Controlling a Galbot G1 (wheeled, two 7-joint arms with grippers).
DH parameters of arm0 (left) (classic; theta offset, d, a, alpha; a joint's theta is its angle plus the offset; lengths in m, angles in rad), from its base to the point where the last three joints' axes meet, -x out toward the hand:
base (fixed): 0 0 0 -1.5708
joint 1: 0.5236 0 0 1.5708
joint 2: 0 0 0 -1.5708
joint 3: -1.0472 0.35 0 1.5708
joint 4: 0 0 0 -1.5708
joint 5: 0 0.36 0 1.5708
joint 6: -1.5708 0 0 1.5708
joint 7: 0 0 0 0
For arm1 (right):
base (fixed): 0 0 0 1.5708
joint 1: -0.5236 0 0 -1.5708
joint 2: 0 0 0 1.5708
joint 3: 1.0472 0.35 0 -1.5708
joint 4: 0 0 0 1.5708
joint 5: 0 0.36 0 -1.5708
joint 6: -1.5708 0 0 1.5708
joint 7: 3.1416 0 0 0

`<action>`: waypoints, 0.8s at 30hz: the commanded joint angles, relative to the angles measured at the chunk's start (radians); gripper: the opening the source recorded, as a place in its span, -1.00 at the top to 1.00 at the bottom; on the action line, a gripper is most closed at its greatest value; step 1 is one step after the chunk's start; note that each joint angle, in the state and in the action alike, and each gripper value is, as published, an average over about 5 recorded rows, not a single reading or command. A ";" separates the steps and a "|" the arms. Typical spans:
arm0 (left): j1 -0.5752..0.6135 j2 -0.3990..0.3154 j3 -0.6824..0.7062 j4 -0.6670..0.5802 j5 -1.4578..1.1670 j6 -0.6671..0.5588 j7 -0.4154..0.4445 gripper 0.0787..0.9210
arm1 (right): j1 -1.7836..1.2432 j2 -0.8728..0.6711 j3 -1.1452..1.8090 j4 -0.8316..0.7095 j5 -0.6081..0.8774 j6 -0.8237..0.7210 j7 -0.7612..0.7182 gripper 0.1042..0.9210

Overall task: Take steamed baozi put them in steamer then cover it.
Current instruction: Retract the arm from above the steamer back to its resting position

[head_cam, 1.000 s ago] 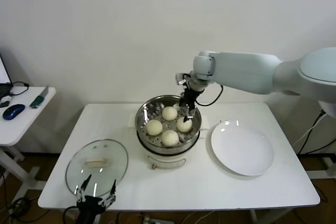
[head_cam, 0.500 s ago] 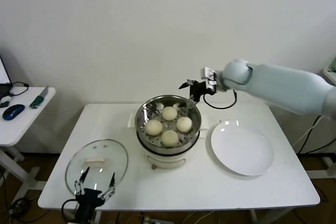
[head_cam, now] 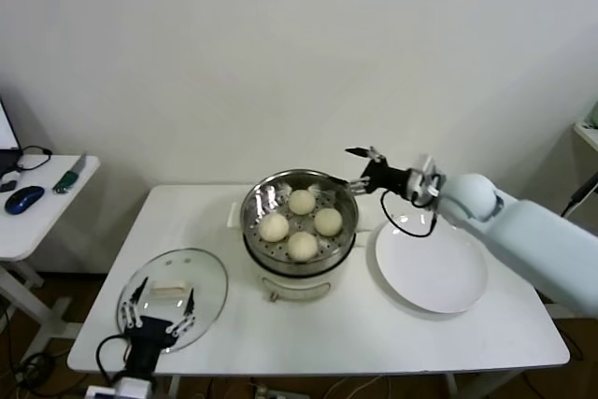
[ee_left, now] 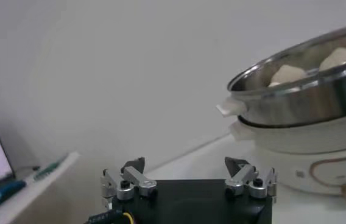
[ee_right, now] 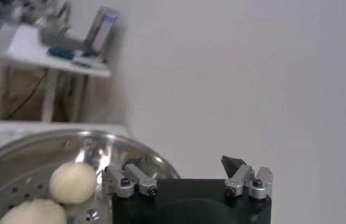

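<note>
The steamer (head_cam: 249,217) stands mid-table on its white pot base (head_cam: 297,285), uncovered, with several cream-white baozi (head_cam: 301,201) inside. My right gripper (head_cam: 358,167) is open and empty, just off the steamer's back right rim. The glass cover (head_cam: 201,273) with its cream handle lies flat at the table's front left. My left gripper (head_cam: 161,301) is open and empty over the cover's near edge. The left wrist view shows its open gripper (ee_left: 188,176) and the steamer (ee_left: 307,79). The right wrist view shows its open gripper (ee_right: 185,173), the steamer (ee_right: 33,152) and a baozi (ee_right: 72,181).
A bare white plate (head_cam: 432,266) lies right of the steamer, under my right forearm. A small side table (head_cam: 37,207) with a mouse and cables stands far left. The wall is close behind the main table.
My right gripper has drawn back from over the baozi to the right, past the steamer's rim. My left gripper has come up from the table's front edge over the cover.
</note>
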 commanded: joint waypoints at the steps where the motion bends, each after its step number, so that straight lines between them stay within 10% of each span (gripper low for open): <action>1: -0.023 0.044 -0.010 -0.034 0.523 0.141 -0.008 -0.77 | -0.832 0.048 0.890 0.171 -0.098 -0.006 0.088 -0.76; 11: 0.018 0.120 0.030 0.062 1.127 0.182 -0.035 -0.77 | -1.093 0.242 1.102 0.228 -0.174 0.000 0.096 -0.76; 24: -0.154 0.122 0.137 0.318 1.156 0.214 -0.146 -0.77 | -1.177 0.384 1.199 0.209 -0.246 0.016 0.083 -0.76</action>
